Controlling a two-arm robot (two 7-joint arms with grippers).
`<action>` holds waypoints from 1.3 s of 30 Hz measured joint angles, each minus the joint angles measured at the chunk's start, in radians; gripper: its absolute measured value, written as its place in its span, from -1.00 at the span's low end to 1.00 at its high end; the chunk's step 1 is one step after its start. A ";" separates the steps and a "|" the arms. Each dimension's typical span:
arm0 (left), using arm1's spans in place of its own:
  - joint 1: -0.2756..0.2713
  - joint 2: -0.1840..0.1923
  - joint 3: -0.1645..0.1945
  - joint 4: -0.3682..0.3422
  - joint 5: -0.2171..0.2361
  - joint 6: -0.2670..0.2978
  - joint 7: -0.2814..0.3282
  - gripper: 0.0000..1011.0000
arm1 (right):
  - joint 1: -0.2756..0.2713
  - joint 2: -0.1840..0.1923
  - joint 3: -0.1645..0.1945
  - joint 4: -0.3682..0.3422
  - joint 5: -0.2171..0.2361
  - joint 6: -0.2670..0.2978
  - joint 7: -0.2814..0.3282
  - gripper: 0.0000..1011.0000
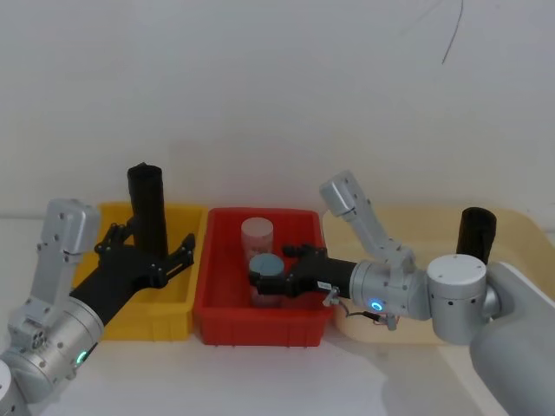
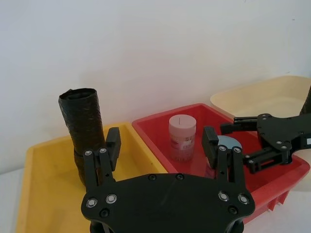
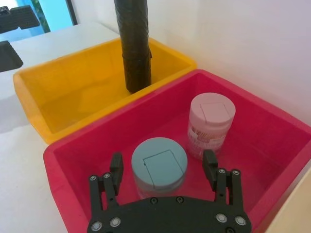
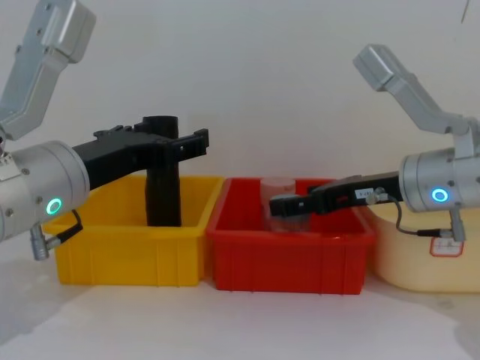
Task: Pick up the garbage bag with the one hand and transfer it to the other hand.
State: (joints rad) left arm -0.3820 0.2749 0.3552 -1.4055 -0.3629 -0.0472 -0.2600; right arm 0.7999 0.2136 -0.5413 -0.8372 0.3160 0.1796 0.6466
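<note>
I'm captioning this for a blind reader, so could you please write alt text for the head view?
The left gripper, open, flanks the black garbage bag standing in the yellow bin. The right gripper, open, reaches into the red bin around a blue-lidded jar beside a pink jar. A second black roll stands in the beige bin.

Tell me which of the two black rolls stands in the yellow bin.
The garbage bag, upright in the yellow bin, beside the open left gripper. The other black roll stands in the cream bin on the robot's right.
</note>
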 joint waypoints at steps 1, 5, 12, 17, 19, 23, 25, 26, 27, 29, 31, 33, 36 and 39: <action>0.000 0.000 0.000 0.000 0.000 0.000 0.000 0.98 | 0.001 -0.001 -0.002 0.002 0.000 0.000 0.000 0.98; 0.000 0.000 0.000 0.000 0.000 0.000 0.000 0.98 | 0.006 -0.004 -0.006 0.013 -0.001 0.003 0.000 0.94; 0.000 0.000 0.000 0.000 0.000 0.000 0.000 0.98 | 0.017 -0.011 -0.010 0.035 -0.008 0.005 -0.005 0.63; 0.000 0.000 0.000 0.000 0.000 0.000 0.000 0.98 | 0.021 -0.014 -0.010 0.044 -0.013 0.006 -0.014 0.32; 0.000 0.000 0.000 0.000 0.000 0.000 0.000 0.98 | 0.021 -0.014 -0.007 0.043 -0.015 0.006 -0.018 0.28; 0.000 0.000 0.000 0.000 0.000 0.000 0.000 0.98 | 0.017 -0.009 0.001 0.023 -0.016 0.007 -0.029 0.28; 0.000 0.000 0.000 0.000 0.000 0.000 0.000 0.98 | 0.013 -0.005 0.005 0.012 -0.016 0.007 -0.034 0.28; 0.000 0.000 0.000 0.000 0.000 0.000 0.000 0.98 | 0.011 -0.002 0.009 0.003 -0.016 0.007 -0.038 0.28; 0.000 0.000 0.000 0.000 0.000 0.000 0.000 0.98 | 0.007 0.003 0.014 -0.014 -0.015 0.007 -0.045 0.28; 0.000 0.000 0.000 0.000 0.000 0.000 0.000 0.98 | -0.001 0.012 0.023 -0.043 -0.013 0.007 -0.054 0.28; 0.000 0.000 0.000 0.000 0.000 0.000 0.000 0.98 | -0.005 0.018 0.028 -0.060 -0.011 0.007 -0.061 0.28; 0.000 0.000 0.000 0.000 0.000 0.000 0.000 0.98 | -0.011 0.026 0.036 -0.086 -0.009 0.008 -0.070 0.28; 0.000 0.000 0.000 0.000 0.000 0.000 0.000 0.98 | -0.027 0.048 0.054 -0.146 -0.005 0.008 -0.092 0.28; 0.000 0.000 0.000 0.000 0.000 0.000 0.000 0.98 | -0.043 0.072 0.073 -0.204 -0.003 0.011 -0.116 0.28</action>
State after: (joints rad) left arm -0.3821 0.2750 0.3552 -1.4054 -0.3629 -0.0472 -0.2601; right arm 0.7565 0.2855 -0.4685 -1.0407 0.3125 0.1910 0.5302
